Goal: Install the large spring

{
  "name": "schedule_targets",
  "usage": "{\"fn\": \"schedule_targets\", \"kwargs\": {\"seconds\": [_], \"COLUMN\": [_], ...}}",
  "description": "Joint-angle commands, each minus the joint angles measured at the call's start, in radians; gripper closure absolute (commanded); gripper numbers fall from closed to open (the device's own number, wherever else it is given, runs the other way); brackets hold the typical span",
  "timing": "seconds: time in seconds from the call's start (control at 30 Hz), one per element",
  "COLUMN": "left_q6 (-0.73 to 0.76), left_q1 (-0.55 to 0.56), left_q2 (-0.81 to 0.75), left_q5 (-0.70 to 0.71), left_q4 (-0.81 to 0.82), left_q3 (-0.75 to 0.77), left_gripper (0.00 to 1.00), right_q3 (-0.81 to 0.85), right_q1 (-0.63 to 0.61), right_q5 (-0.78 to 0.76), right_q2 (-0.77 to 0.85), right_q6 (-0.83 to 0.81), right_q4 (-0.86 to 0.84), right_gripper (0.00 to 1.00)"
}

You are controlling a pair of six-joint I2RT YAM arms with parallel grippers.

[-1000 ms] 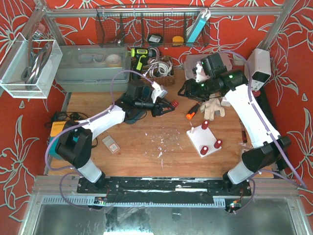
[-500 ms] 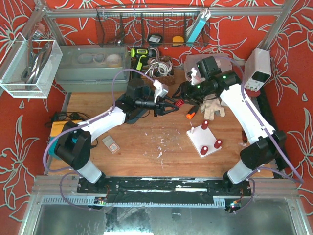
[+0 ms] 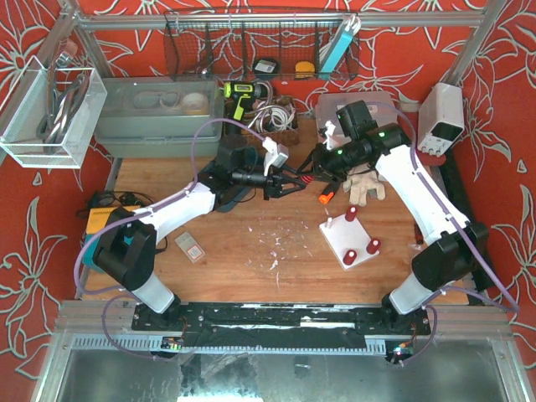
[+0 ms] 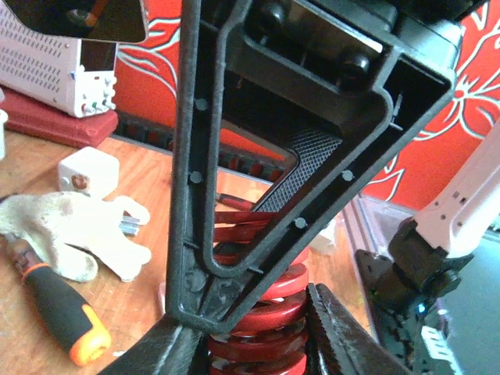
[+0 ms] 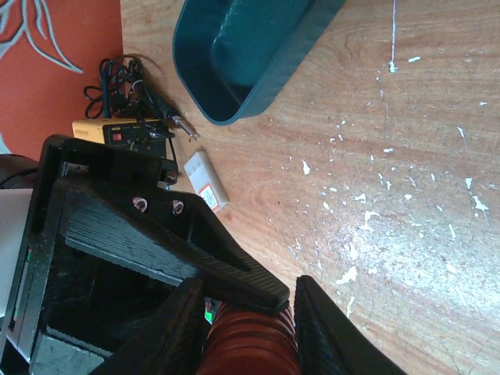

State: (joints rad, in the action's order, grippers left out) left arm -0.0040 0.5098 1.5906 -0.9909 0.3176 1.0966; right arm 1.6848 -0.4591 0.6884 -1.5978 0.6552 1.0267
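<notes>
large red coil spring (image 4: 262,312) is mid-air over the wooden table (image 3: 251,243), clamped in left gripper (image 3: 291,182), right gripper (image 3: 316,171) straddling its other end, probably touching, clamp state unclear

Landmark: post plate (image 3: 352,243), flat on the tabletop (image 3: 243,230), right of centre.
Screwdriver (image 3: 328,192): on the tabletop, just behind the post plate's rear-left corner.
Glove (image 3: 367,184): on the tabletop, directly behind the post plate.
Large spring (image 3: 306,177): off the tabletop, behind and left of the post plate.
Left pincer (image 3: 296,181): left of and behind the post plate, fingers clamped either side of the large spring.
Right pincer (image 3: 316,170): behind the post plate, fingers flanking the same large spring; grip not determinable.
Power supply (image 3: 441,113): well behind and right of the post plate.
Bin (image 3: 159,109): well behind and far left of the post plate.
Small box (image 3: 191,248): well left of the post plate, level with it.
</notes>
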Motion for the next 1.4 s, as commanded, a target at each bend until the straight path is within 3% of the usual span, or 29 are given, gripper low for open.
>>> {"fn": "schedule_targets", "kwargs": {"seconds": [0.0,0.07,0.13,0.17,0.3,0.53,1.07,1.37], "left_q6": [0.037,0.051,0.059,0.057,0.014,-0.057,-0.047,-0.031], "left_q1": [0.003,0.002,0.001,0.000,-0.013,-0.054,-0.067,-0.067], "left_q2": [0.007,0.009,0.005,0.002,-0.028,-0.073,-0.097,-0.098], "left_q5": [0.063,0.106,0.173,0.205,0.322,0.458,0.516,0.518], "left_q4": [-0.028,-0.064,-0.093,-0.102,-0.106,-0.161,-0.270,-0.284], "left_q3": [0.013,0.012,-0.005,-0.021,-0.108,-0.168,-0.165,-0.167], "left_gripper": [0.58,0.41,0.07,0.01,0.00,0.00,0.00,0.00], "right_q3": [-0.013,-0.015,-0.032,-0.050,-0.193,-0.470,-0.678,-0.702], "right_q1": [-0.004,-0.002,-0.003,-0.003,-0.004,-0.004,-0.017,-0.025], "right_q5": [-0.006,-0.069,-0.181,-0.252,-0.451,-0.585,-0.608,-0.605], "right_q2": [0.036,0.048,0.065,0.078,0.144,0.275,0.259,0.237], "right_q6": [-0.007,-0.033,-0.089,-0.122,-0.206,-0.244,-0.222,-0.221], "right_q4": [0.008,0.015,0.027,0.032,-0.029,-0.232,-0.407,-0.439], "right_gripper": [1.00,1.00,1.00,1.00,1.00,1.00,1.00,1.00]}}
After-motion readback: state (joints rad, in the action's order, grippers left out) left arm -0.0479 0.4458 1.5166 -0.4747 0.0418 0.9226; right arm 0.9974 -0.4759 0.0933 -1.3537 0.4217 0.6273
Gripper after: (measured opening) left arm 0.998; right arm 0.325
